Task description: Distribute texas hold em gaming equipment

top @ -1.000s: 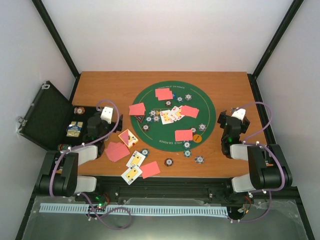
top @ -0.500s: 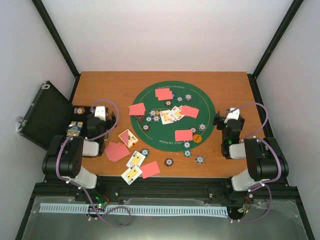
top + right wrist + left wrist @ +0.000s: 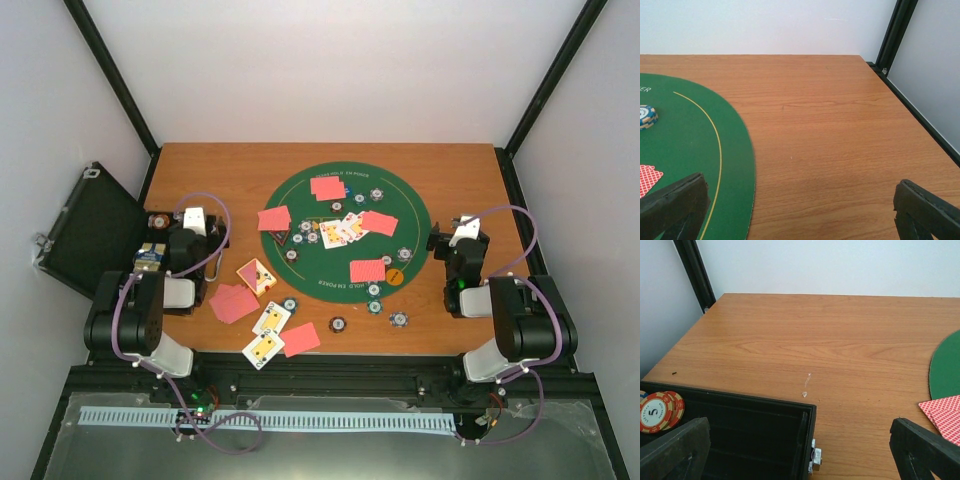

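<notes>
Though agape, left fingers nearer case

Chip in the black case: you can read a "5" on its pale centre.
Green mat: you see pale lettering along the rim, too small to read.
Face-up cards: values are too small for you to read.

The round mat lies mid-way across the surface, with cards and chips scattered on it. More cards lie off its near-left edge. The open case sits far left, chips inside.
</notes>
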